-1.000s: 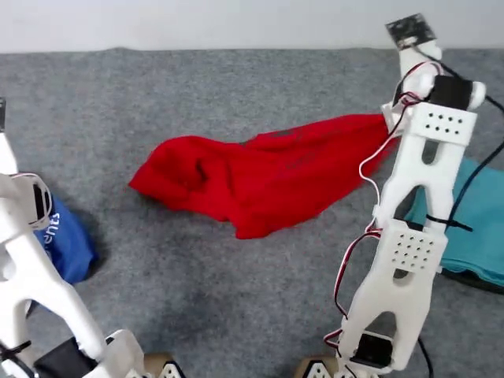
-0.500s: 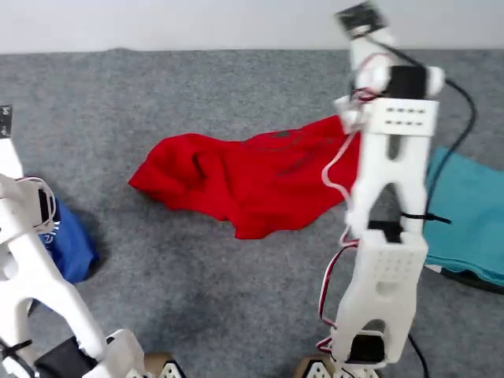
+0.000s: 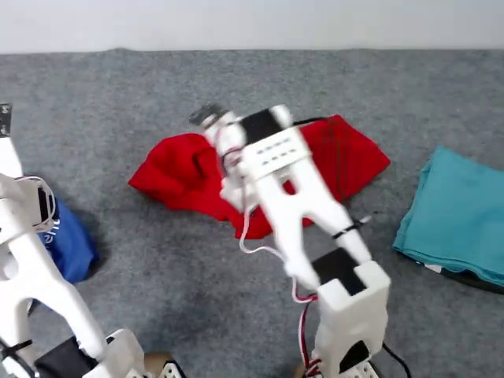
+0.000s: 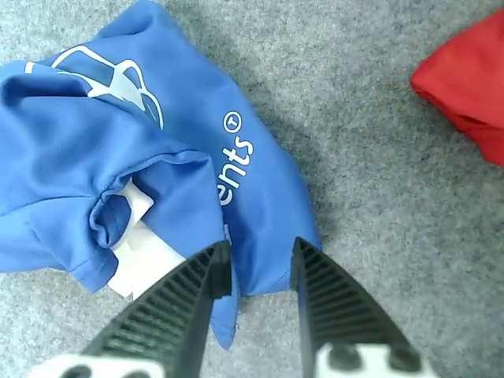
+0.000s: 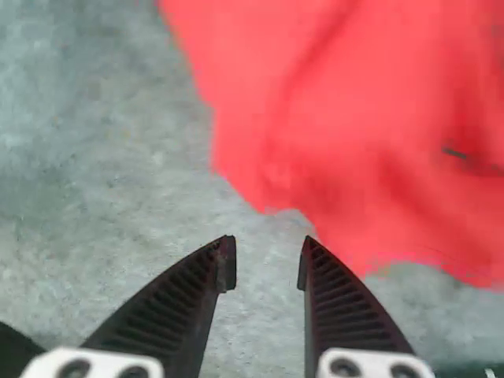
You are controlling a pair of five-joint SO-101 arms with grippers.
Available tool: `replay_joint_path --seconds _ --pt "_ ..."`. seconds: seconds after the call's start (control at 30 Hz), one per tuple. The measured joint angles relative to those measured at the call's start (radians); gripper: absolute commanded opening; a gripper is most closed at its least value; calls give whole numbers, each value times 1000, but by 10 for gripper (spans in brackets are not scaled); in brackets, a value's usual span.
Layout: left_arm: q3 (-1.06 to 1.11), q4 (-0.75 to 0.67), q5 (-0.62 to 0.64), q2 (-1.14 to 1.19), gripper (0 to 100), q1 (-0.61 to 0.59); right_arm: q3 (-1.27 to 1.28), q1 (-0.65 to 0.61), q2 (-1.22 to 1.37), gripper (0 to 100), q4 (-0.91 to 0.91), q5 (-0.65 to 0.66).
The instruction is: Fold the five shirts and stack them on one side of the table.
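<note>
**Gripper state.** The right gripper (image 5: 265, 244) stands with its jaws parted and nothing between them but grey table (image 5: 94, 157). The left gripper (image 4: 260, 248) is likewise parted and empty.

**Position of the work.** The red shirt (image 5: 354, 118) lies crumpled just ahead of the right gripper's fingertips, its nearest edge a little beyond them and apart from both. The blue shirt (image 4: 118, 157) is bunched directly beneath the left gripper. Whether a fingertip touches the cloth cannot be told from this angle. The teal shirt (image 3: 461, 220) lies folded flat, well away from both grippers.

**Handling properties.** Judged from the folds, the red shirt is light, limp knit fabric. It will drape, drag and bunch rather than hold a shape, and it is not fragile. A single layer may slip out of a shallow pinch.

**Recommended hold.** Pinch an outer edge — hem, shoulder seam or sleeve end — where the cloth is doubled. Avoid the middle of the heap, since lifting there only gathers more cloth. For flattening, a second hold at the opposite edge is likely needed.
</note>
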Motion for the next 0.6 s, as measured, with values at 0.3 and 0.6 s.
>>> replay_joint_path --seconds 0.3,0.6 --pt "0 -2 0 0 137 0 0 -55 170 253 0 -51" --pt "0 -2 0 0 137 0 0 -60 311 247 -17 -60"
